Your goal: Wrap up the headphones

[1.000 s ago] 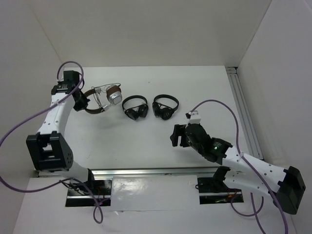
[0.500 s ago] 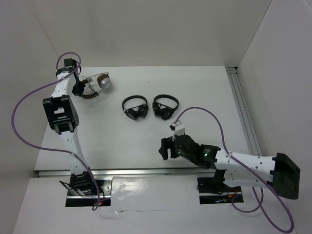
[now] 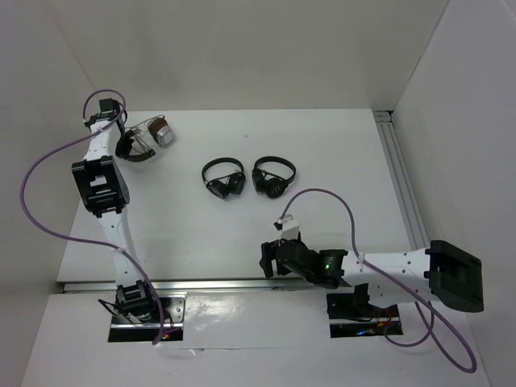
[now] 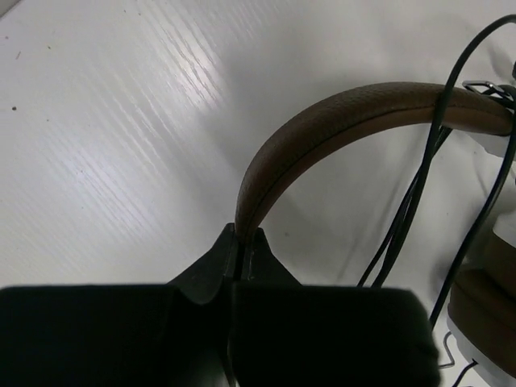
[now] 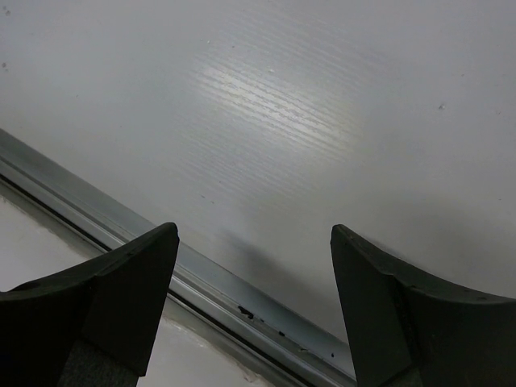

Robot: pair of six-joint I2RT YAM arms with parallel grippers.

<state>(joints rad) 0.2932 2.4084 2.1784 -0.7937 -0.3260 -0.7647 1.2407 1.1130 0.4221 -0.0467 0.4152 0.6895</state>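
Observation:
The headphones (image 3: 149, 139) have a brown headband, brown cushions and silver earcups, and are held near the table's far left corner. My left gripper (image 3: 126, 147) is shut on the brown headband (image 4: 322, 129). The thin black cable (image 4: 403, 218) hangs in loops across the headband and down beside a brown cushion (image 4: 488, 322). My right gripper (image 3: 266, 256) is open and empty, low over the near edge of the table. In the right wrist view its fingers (image 5: 121, 290) stand wide apart above the metal rail (image 5: 201, 278).
Two small all-black headphones (image 3: 223, 177) (image 3: 274, 176) lie side by side at mid-table. White walls stand close at left, back and right. A metal rail (image 3: 403, 185) runs along the right side, another along the near edge (image 3: 226, 284).
My left arm has swung down and back to the far left corner, carrying the brown headphones with it. My right gripper has drawn back left and toward the near rail.

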